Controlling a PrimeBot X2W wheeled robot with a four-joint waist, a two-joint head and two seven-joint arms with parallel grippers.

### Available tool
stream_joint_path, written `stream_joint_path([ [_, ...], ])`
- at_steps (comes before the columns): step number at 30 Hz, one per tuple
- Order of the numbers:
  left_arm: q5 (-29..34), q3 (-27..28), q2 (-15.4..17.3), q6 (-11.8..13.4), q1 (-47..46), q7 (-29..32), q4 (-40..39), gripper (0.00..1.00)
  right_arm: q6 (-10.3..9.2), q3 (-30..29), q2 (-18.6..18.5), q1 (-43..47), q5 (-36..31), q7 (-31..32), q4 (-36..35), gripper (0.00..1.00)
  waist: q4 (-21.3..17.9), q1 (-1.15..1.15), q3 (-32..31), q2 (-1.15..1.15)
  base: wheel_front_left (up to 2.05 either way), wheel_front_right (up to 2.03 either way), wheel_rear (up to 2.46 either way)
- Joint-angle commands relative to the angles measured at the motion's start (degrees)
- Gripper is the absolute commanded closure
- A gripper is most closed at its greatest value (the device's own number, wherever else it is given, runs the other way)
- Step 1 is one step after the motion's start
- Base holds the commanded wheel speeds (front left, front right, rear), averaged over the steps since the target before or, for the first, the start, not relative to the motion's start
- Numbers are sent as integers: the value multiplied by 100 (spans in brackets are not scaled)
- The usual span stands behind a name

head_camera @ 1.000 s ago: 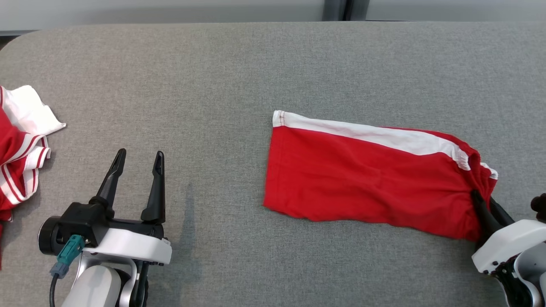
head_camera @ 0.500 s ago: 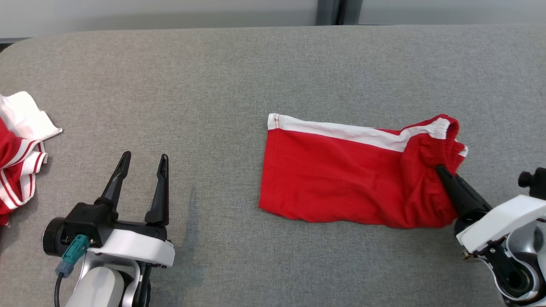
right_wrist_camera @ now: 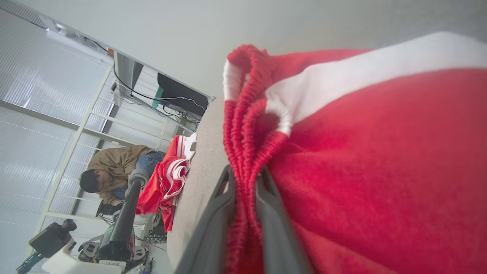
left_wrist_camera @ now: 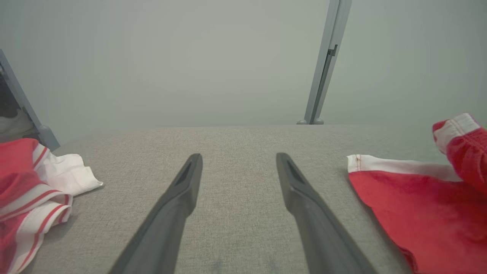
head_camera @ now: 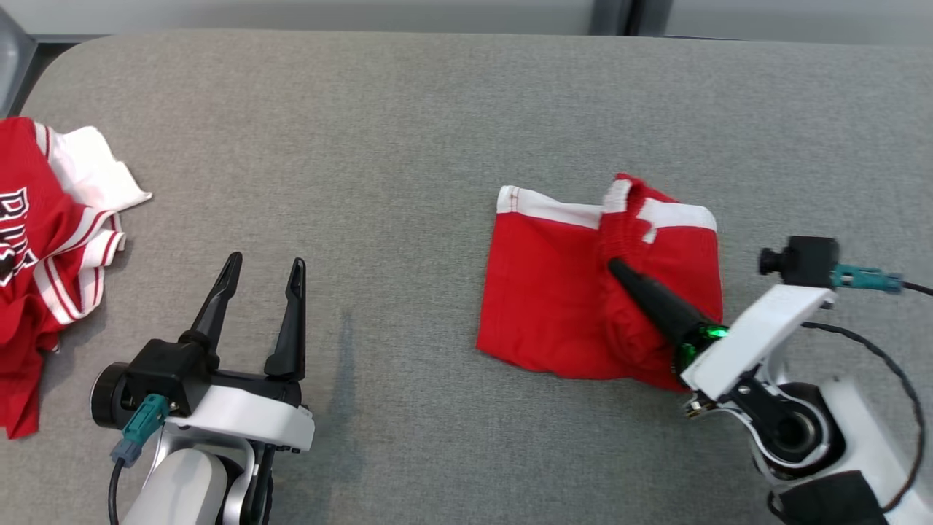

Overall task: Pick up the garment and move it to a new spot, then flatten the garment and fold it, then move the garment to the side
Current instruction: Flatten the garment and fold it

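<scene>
The shorts [head_camera: 554,292] are red with a white stripe [head_camera: 548,207] along the far edge and a gathered elastic waistband [right_wrist_camera: 243,114]. They lie on the right half of the grey, cloth-covered bench [head_camera: 364,146]. The leg end lies flat and points toward the bench centre. The waistband end is raised and turned back over the flat part, so the upper layer covers roughly the right half of the garment. The right gripper [head_camera: 618,267] reaches in from the lower right. Its jaws are pressed nearly together and pinch the bunched waistband, as the right wrist view shows. The left gripper [head_camera: 265,262] sits low at the near left, well apart from the shorts, with its jaws spread and nothing between them. A crumpled red-and-white jersey [head_camera: 44,240] lies at the far left edge of the bench.
</scene>
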Motion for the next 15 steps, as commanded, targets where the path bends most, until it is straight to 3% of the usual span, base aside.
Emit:
stream_joint_path([
  [1,-21,8,7,-9,-103,-23,18,0,3,153,32,-162,49,40,150,100,112,0,32,0,0,0,0],
  [12,-28,-51,-174,-92,-206,-91,167,0,5,1031,147,-732,167,-314,1152,100,437,0,128,0,0,0,0],
  [13,-25,-47,-184,-100,-211,-97,177,0,5,1082,136,-763,189,-365,1205,96,443,0,137,0,0,0,0],
  [15,-18,-32,-206,-99,-209,-99,205,0,5,1164,119,-824,239,-479,1259,38,441,0,147,0,0,0,0],
])
